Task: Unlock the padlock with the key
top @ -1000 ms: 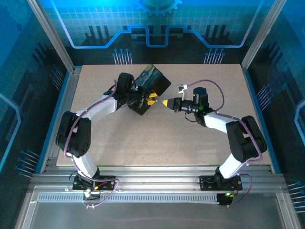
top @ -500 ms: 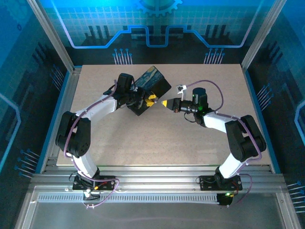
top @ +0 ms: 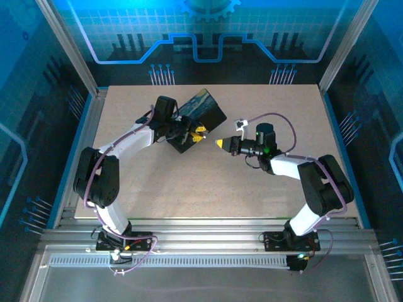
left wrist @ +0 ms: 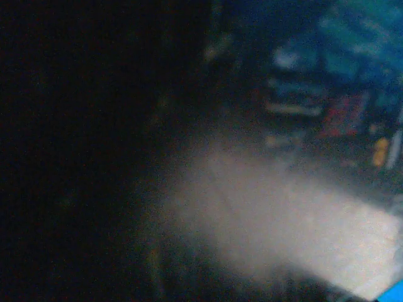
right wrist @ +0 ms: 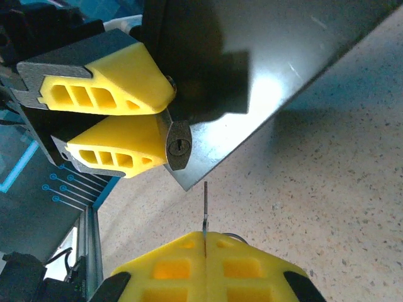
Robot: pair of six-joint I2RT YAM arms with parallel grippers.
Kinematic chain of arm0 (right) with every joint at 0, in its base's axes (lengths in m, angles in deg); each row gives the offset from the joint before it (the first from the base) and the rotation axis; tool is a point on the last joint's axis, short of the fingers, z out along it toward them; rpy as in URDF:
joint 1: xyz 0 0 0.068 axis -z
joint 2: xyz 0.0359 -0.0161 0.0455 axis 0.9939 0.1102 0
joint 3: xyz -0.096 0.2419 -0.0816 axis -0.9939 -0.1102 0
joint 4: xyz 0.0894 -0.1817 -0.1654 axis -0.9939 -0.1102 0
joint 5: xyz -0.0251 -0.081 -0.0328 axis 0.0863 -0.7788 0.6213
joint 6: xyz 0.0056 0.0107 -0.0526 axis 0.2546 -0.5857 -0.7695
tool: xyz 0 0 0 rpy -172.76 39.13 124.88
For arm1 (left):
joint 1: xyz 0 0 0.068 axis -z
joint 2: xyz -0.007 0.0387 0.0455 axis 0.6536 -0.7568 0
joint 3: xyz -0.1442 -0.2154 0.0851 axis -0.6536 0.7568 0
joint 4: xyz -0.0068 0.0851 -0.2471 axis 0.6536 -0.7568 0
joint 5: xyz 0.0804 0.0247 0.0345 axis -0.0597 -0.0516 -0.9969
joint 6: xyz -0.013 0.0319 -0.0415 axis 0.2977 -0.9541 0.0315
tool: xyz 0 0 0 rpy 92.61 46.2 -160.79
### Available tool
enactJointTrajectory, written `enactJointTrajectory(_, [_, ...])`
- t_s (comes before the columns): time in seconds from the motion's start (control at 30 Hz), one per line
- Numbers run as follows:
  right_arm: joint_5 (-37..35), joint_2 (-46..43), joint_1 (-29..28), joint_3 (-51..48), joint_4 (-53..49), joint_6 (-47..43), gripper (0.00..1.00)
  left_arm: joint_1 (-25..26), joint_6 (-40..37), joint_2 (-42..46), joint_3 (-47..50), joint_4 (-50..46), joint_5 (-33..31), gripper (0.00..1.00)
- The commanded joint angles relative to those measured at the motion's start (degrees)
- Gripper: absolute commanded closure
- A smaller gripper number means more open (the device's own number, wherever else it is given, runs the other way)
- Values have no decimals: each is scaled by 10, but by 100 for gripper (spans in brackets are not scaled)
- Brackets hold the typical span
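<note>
left gripper (right wrist: 165,115) pinches padlock (right wrist: 178,146) (key (right wrist: 205,204) just short).

The right end effector (right wrist: 205,238) is showing at the bottom edge, its two yellow fingers pressing together on the key (right wrist: 205,204), whose thin blade is pointing straight up. Above it, the left end effector (right wrist: 165,114) is gripping the padlock (right wrist: 178,146) between its yellow fingers, and the keyhole is facing the camera. The key tip is standing just below the padlock, slightly to the right, not touching. A dark board (right wrist: 271,69) is lying behind on the speckled table (right wrist: 321,189).
</note>
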Motion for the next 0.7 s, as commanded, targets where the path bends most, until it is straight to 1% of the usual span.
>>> enactJointTrajectory(0.0, [13,-9,-5,-5,80,5,100,-6,-7,18,-25,-34,29,89])
enactJointTrajectory(0.1, [15,-2,-5,-3,100,17,100,-5,-7,19,-24,-36,28,89])
enactJointTrajectory(0.5, [14,29,-5,15,104,33,100,-6,10,19,-13,-10,29,89])
enactJointTrajectory(0.67, [19,44,-4,17,122,45,100,-6,15,18,-10,-2,31,89])
